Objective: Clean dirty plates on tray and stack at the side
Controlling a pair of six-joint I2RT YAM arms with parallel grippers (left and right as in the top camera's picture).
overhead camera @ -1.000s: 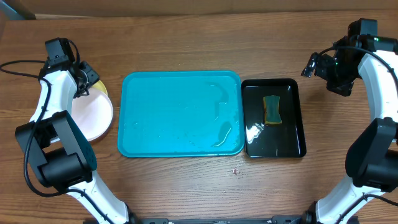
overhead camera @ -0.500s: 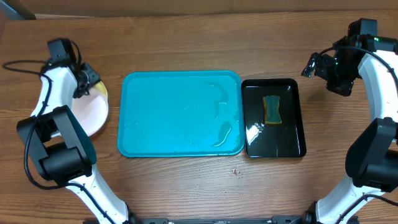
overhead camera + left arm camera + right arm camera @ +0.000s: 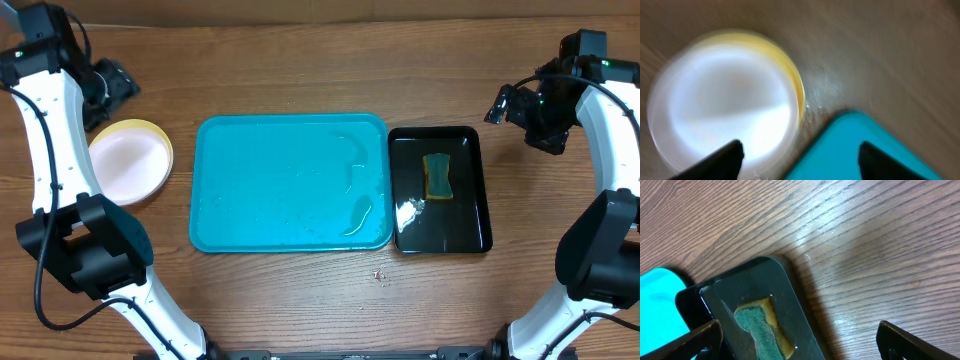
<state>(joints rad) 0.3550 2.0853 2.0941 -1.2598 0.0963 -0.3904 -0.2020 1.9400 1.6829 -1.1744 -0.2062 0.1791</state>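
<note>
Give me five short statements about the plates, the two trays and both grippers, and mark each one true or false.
1. The stack of plates sits on the turquoise tray. False: it stands on the table, left of that tray.
2. A sponge lies in the black tray. True.
3. The right gripper is shut on the sponge. False: it is open and empty, over the table to the right of the black tray.
4. The top plate is white, with a yellow rim showing beneath it. True.
5. The left gripper is open and holds nothing. True.
</note>
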